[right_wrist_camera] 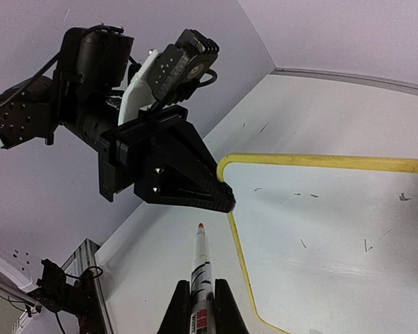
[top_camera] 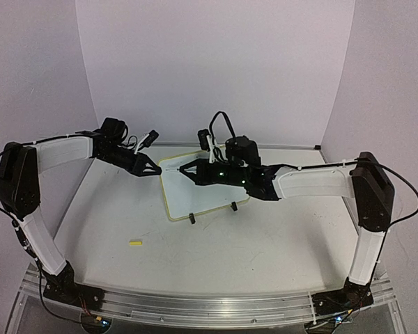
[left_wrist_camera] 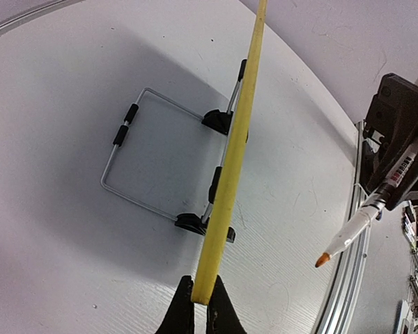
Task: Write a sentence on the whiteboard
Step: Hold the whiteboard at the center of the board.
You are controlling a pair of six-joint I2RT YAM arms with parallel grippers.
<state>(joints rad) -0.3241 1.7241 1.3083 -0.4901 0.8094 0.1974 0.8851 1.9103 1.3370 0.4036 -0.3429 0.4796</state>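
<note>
The whiteboard (top_camera: 203,189), white with a pale yellow rim, stands tilted on its black feet at the table's middle. My left gripper (top_camera: 156,169) is shut on the board's upper left corner. The left wrist view shows the rim (left_wrist_camera: 234,149) edge-on between the jaws (left_wrist_camera: 200,281). My right gripper (right_wrist_camera: 202,284) is shut on a white marker (right_wrist_camera: 200,268). Its orange tip (right_wrist_camera: 201,227) hangs just left of the board's left rim (right_wrist_camera: 238,252), not touching. The board face (right_wrist_camera: 334,236) bears only a few tiny dark marks (right_wrist_camera: 303,243); no readable sentence shows.
A wire stand with black clips (left_wrist_camera: 150,149) props the board from behind. A small yellow cap (top_camera: 135,243) lies on the table at front left. A metal rail (top_camera: 209,306) runs along the near edge. Lilac walls close the back and sides.
</note>
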